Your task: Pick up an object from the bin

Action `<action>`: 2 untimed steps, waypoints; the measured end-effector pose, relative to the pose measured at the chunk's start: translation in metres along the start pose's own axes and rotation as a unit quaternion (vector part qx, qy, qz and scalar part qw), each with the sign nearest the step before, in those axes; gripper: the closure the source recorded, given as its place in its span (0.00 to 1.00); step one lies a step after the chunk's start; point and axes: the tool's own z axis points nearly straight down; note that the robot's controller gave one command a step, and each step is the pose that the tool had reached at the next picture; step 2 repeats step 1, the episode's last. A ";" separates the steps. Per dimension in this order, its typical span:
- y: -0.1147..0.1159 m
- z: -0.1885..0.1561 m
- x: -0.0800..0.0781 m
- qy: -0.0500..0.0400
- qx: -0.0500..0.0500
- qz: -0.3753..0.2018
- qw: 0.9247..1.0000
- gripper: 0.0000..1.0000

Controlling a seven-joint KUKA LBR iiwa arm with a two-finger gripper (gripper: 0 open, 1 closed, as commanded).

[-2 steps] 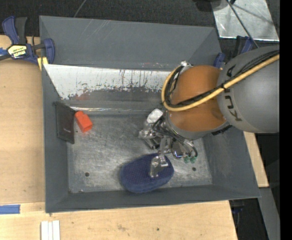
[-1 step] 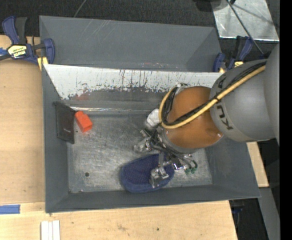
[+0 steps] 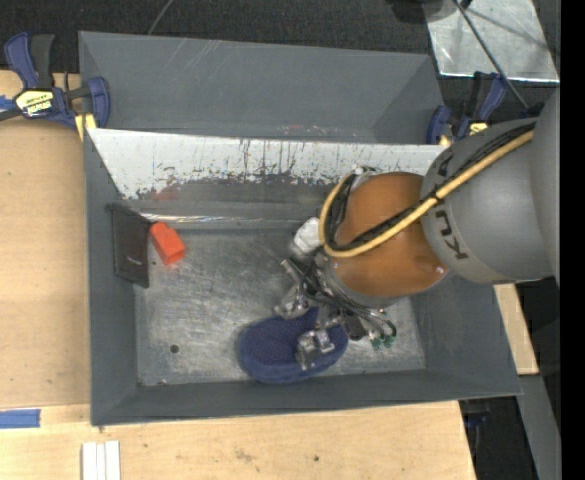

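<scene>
The arm's gripper (image 3: 317,346) is down in the grey metal bin (image 3: 212,298), front-centre, its tip on the right edge of a dark blue, round, soft cloth pad (image 3: 264,356) lying nr the front wall. Can't tell whether its grip is released or clenched, the metal parts bunch up there. Well apart, by the left wall, a small orange block (image 3: 167,243) sits just beside a flat black rectangular piece (image 3: 130,248).
</scene>
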 end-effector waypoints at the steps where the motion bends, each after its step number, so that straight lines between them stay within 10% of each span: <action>1: 0.008 -0.143 -0.008 -0.004 0.001 0.019 1.000 1.00; 2: 0.008 -0.143 -0.008 -0.004 0.001 0.019 1.000 1.00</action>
